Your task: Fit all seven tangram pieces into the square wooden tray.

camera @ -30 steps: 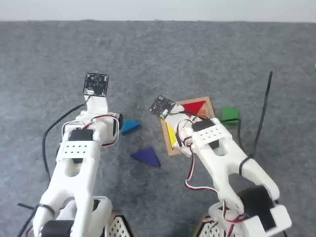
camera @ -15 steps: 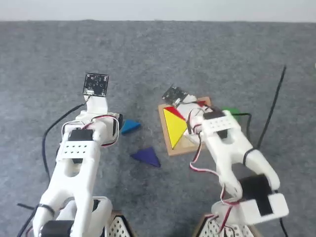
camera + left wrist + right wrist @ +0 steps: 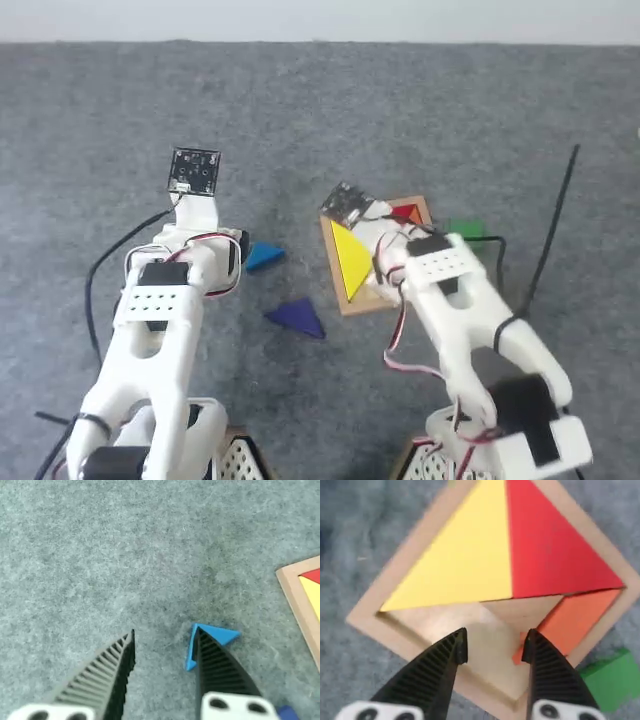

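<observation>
Nearest my bases lies the purple triangle (image 3: 296, 317), out on the carpet on my left arm's side of the square wooden tray (image 3: 335, 272) and close to it. A little farther out, my left claw (image 3: 163, 635) hangs spread and empty over the carpet. The blue triangle (image 3: 219, 635) sits just against its tray-side finger (image 3: 216, 670), outside the gap, so I judge the left claw must shift toward the tray before it can close on the piece. That finger covers part of the piece, so I cannot tell its long edge. Bare carpet lies between it and the tray's rim.

My right claw (image 3: 495, 640) hovers over the tray, jaws parted, gripping nothing. Beneath it the near corner is bare wood. The yellow triangle (image 3: 465, 555) and red triangle (image 3: 545, 545) fill the far half edge to edge, and an orange piece (image 3: 580, 615) lies along one side. Beyond the tray, close to its outer rim, rests the green piece (image 3: 612, 677), which my right arm is closer to
</observation>
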{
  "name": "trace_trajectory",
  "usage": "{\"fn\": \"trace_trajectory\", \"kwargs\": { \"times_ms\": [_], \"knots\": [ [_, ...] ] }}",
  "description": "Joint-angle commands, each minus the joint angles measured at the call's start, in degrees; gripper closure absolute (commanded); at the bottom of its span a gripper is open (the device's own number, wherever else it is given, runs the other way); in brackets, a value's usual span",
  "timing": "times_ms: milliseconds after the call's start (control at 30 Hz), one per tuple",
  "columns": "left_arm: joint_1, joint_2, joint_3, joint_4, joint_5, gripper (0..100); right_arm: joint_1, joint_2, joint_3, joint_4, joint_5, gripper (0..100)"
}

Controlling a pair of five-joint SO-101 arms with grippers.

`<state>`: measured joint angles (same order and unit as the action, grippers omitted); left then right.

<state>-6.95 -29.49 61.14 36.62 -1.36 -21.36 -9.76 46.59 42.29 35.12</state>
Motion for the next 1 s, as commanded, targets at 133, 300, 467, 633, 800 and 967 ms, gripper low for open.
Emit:
{"fn": "trace_trajectory", "kwargs": {
  "times_ms": [133,300,467,633,800,967],
  "knots": [
    [0.3,-2.2,-0.3,-1.2,-0.4,81,2.7,-4.8,-0.3,-7.4,-12.4,80.4],
    [1.3,-2.2,-0.2,-1.2,-0.4,81,1.5,-4.7,0.5,-5.1,-12.5,80.2],
    [2.1,-2.2,0.7,-2.0,-0.4,81,-1.9,-1.8,1.2,-4.7,-10.9,80.2],
    [2.0,-2.2,0.7,-1.9,-0.4,81,-1.8,4.7,-3.6,-1.1,-10.7,80.1],
    [2.0,-2.2,0.7,-1.9,-0.4,81,-2.2,8.4,-6.8,3.8,-9.3,80.4],
    [2.0,-2.2,0.7,-1.9,-0.4,81,-4.4,6.2,-5.9,9.5,-8.9,80.4]
  ]
}}
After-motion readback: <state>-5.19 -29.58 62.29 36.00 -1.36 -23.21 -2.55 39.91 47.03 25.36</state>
